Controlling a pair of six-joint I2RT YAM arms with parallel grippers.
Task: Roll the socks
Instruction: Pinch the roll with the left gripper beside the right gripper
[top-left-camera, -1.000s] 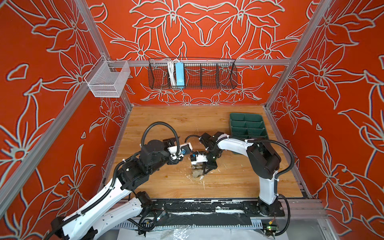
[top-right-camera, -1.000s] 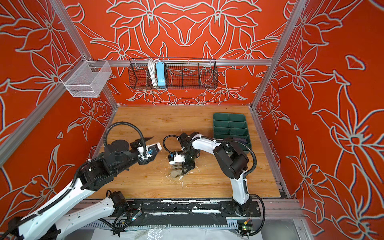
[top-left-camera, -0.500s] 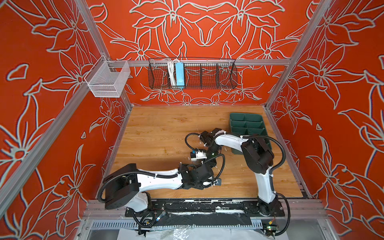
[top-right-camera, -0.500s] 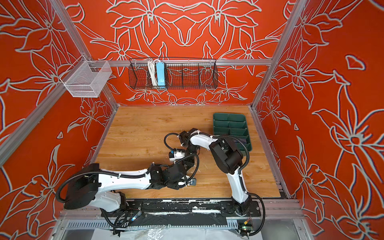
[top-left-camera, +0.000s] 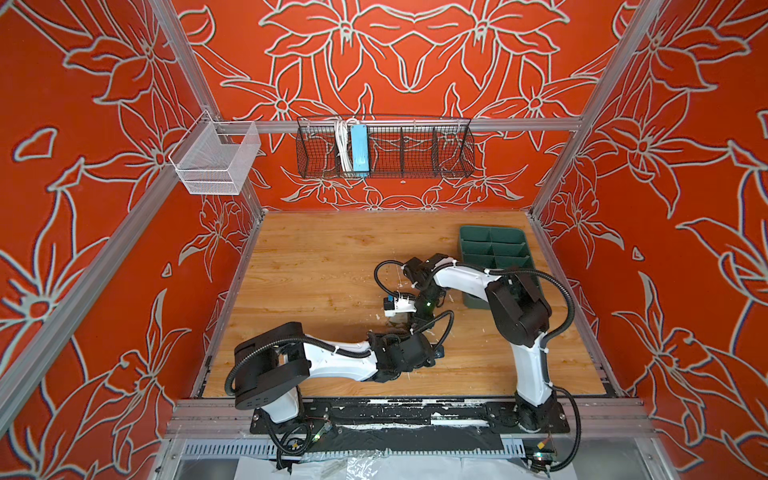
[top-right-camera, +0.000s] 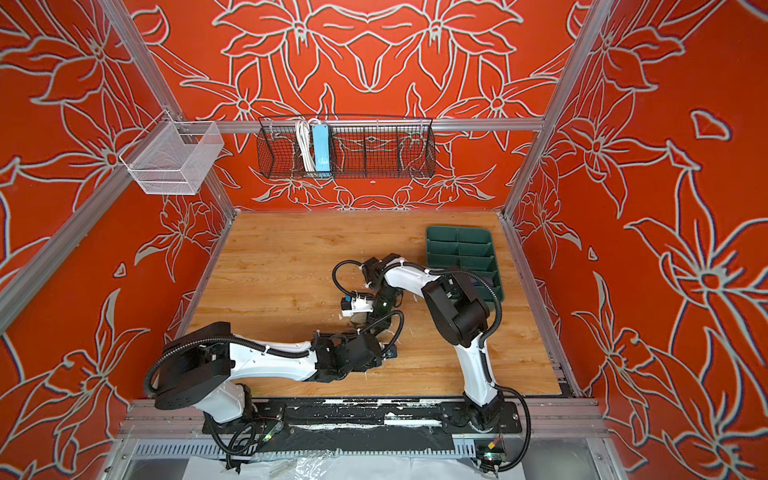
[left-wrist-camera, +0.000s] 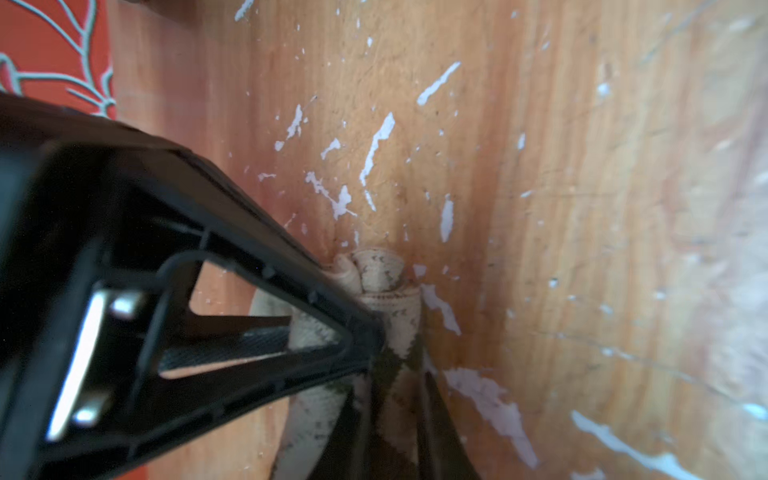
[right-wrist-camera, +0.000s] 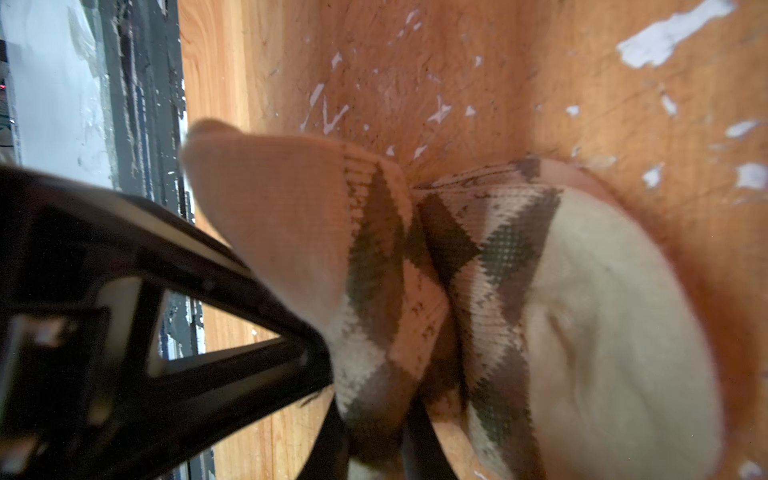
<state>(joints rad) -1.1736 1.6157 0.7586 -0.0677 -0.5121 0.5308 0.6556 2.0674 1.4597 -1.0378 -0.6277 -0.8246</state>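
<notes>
Two arms, one pair of beige socks (right-wrist-camera: 457, 249) on the worktop (top-left-camera: 324, 266).
Left fingers (left-wrist-camera: 249, 241) and right fingers (right-wrist-camera: 216, 274) each pinch its bunched fabric (olive-brown diamonds). It lies near the worktop's middle, slightly toward 6 o'clock, mostly hidden under the arms in both top views.

On the light wooden tabletop (top-left-camera: 316, 274), the white-and-black left arm (top-left-camera: 332, 361) reaches low and the matching right arm (top-left-camera: 457, 280) bends down, meeting it over barely visible beige fabric socks (top-left-camera: 400, 319), near a dark green compartmented plastic tray (top-left-camera: 491, 242).
</notes>
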